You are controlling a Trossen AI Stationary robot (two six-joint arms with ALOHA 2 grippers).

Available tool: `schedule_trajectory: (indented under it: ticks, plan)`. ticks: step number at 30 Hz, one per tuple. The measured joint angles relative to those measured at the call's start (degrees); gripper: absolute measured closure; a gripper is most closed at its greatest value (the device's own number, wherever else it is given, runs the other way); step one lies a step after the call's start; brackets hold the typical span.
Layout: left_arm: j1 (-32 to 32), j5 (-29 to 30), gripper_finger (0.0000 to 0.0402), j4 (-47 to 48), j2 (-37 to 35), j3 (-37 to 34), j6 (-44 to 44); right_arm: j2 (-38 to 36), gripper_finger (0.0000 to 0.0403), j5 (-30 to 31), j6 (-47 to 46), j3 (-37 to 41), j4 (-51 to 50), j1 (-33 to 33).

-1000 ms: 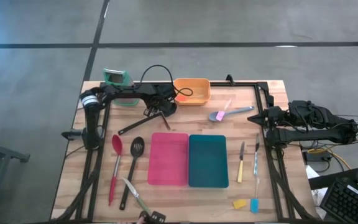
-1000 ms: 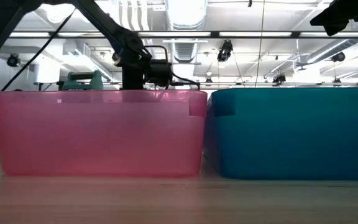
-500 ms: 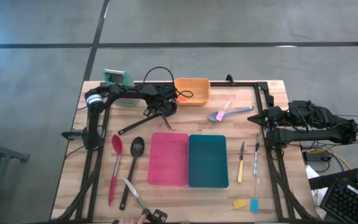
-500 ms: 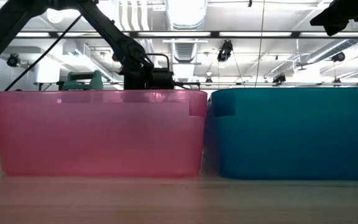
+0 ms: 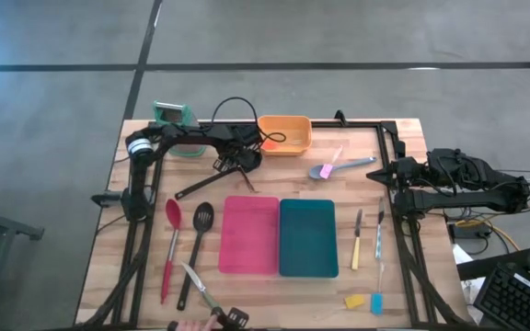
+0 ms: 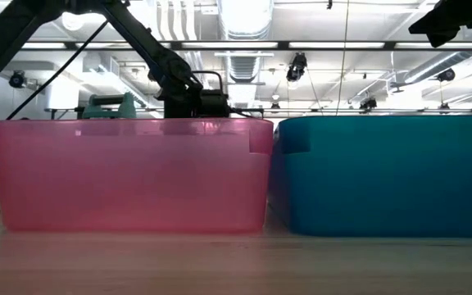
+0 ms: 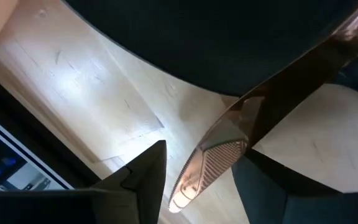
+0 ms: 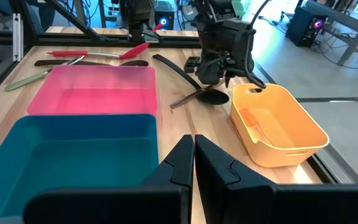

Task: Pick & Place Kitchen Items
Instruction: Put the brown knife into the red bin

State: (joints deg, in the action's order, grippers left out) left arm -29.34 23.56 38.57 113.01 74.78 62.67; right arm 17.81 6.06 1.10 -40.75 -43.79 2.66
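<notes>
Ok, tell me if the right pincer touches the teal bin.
Apart. High view: bare wood lies between the right pincer and the teal bin.

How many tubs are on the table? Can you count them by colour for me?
pink tub: 1
teal tub: 1
orange tub: 1
Total: 3 tubs
</notes>
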Motion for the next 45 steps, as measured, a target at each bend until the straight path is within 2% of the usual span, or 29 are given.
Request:
schedule_trajectory:
  ticks: [8, 15, 21, 30, 45]
  plan:
    - [-0.3, -1.3, 0.0266, 0.1, 0.1, 0.0, 2.0, 0.0, 0.0394, 0.0, 0.0, 0.0, 0.0, 0.0]
    - [-0.3, -1.6, 0.0341, 0.1, 0.1, -0.1, 2.3, 0.0, 0.0394, 0.0, 0.0, 0.0, 0.0, 0.0]
    - [-0.2, -1.0, 0.0341, -0.2, 0.1, -0.1, 2.2, 0.0, 0.0394, 0.0, 0.0, 0.0, 0.0, 0.0]
    - [0.8, 3.1, 0.0341, 0.4, -0.3, -0.2, 0.8, 0.0, 0.0394, 0.0, 0.0, 0.0, 0.0, 0.0]
    - [4.3, 8.1, 0.0342, 7.6, -9.1, -0.2, -4.2, 0.0, 0.0394, 0.0, 0.0, 0.0, 0.0, 0.0]
